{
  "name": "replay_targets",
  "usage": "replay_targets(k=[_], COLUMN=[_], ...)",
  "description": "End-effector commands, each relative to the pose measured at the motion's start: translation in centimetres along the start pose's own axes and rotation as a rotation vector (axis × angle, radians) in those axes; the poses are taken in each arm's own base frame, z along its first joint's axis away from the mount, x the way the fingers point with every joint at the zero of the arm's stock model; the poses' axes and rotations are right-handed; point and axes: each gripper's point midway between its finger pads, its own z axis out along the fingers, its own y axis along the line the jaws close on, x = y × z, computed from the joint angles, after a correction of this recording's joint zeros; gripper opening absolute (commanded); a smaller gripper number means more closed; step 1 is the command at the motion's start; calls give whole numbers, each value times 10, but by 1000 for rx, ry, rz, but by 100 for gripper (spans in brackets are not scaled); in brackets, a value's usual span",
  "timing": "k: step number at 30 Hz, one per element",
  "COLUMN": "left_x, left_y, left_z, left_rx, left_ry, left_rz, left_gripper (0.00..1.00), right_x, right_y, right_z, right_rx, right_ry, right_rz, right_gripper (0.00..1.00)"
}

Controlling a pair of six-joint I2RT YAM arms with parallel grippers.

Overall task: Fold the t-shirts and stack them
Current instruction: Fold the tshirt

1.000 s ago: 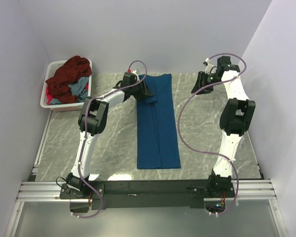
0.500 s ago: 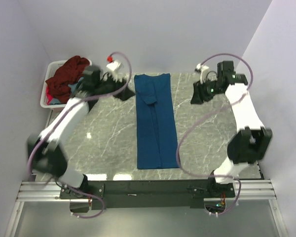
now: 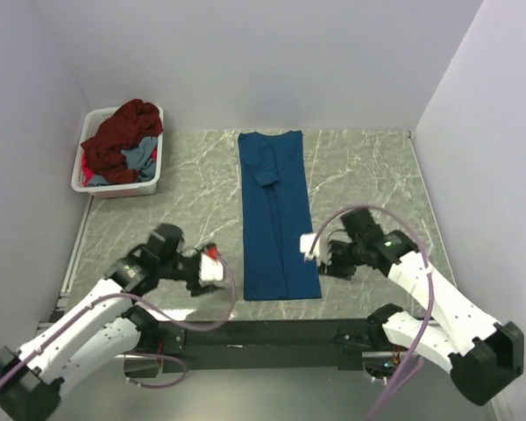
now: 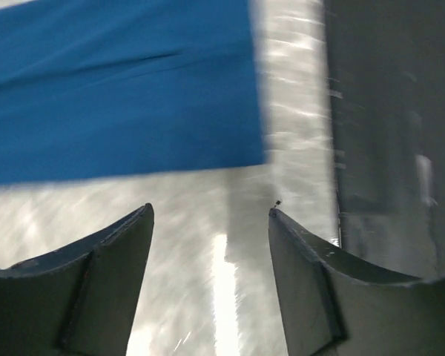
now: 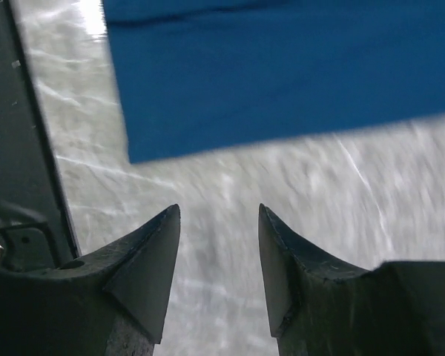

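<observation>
A deep blue t-shirt (image 3: 276, 215) lies folded into a long narrow strip down the middle of the table. Its near edge shows in the left wrist view (image 4: 119, 89) and the right wrist view (image 5: 282, 67). My left gripper (image 3: 217, 268) is open and empty, low over the table just left of the strip's near left corner. My right gripper (image 3: 309, 249) is open and empty just right of the strip's near right corner. A dark maroon red shirt (image 3: 123, 132) and a grey-blue one (image 3: 138, 158) lie heaped in the basket.
The white plastic basket (image 3: 79, 167) stands at the far left corner of the marble table. The table's dark front rail (image 3: 272, 329) runs close below both grippers. Walls close in on the left, back and right.
Both arms have swung from the far end of the blue shirt back to its near end. The shirt itself lies as before.
</observation>
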Motion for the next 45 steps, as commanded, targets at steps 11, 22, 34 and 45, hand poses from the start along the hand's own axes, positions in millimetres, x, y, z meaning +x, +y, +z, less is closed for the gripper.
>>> replay_targets(k=[11, 22, 34, 45], left_x=[5, 20, 54, 55], left_y=[-30, -34, -46, -45], left_z=[93, 109, 111, 112], left_rx=[99, 151, 249, 249], left_ry=[29, 109, 260, 266], left_rz=[287, 343, 368, 373], left_gripper=[52, 48, 43, 43], right_x=[17, 35, 41, 26], right_y=[29, 56, 58, 61], right_z=[61, 74, 80, 72], right_rx=[-64, -144, -187, -181], right_ry=[99, 168, 242, 197], right_rz=[-361, -505, -507, -506], right_gripper=[51, 53, 46, 56])
